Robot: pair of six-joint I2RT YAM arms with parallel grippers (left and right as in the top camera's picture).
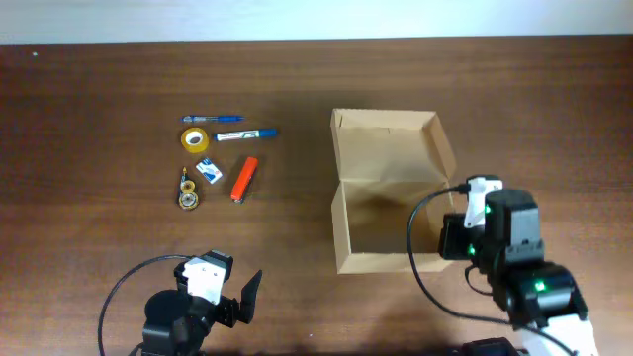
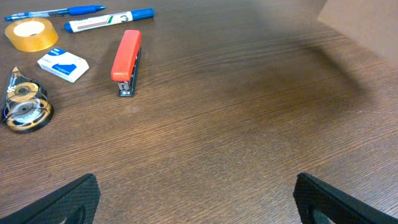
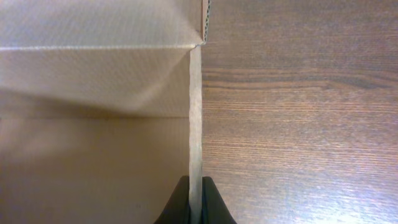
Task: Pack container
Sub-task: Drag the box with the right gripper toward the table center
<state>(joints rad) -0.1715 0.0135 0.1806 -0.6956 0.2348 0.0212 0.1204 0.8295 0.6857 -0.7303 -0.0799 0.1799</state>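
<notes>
Looking down over the table (image 1: 297,89), you've got dark wood grain filling the view. The biggest thing on it is the container (image 1: 381,263). That brown cardboard box sits right of centre, its flap lid hinged back on the far side and standing open.

Your right gripper (image 3: 196,186) is on the box's right wall, toward the near end. On the wrist view the two dark fingers (image 3: 211,202) are pinched in on the top edge of that wall, one inside the box and one outside. The strip of cardboard runs straight up between them, so you've got a firm clamp on the container.

Your left gripper (image 2: 196,199) hangs low over the near-left part of the table, well apart from the box. Its jaws are spread wide, one black finger (image 2: 65,202) at each bottom corner of the wrist view. Only bare tabletop lies between them, so it has hold of nothing.

Now the small stuff, clustered left of the box and beyond the left gripper:
- A blue-capped marker (image 2: 109,21) lies across the far side of the cluster.
- A thin blue pen (image 2: 56,12) lies just beyond the marker, roughly parallel to it.
- A red stapler (image 2: 127,57) lies nearer you, pointing away from the marker.
- A yellow tape roll (image 2: 31,34) lies flat, left of the marker.
- A clear tape dispenser (image 2: 25,106) is the nearest-left piece.
- A small blue-and-white box (image 2: 62,65) sits between the tape roll and the stapler.
</notes>
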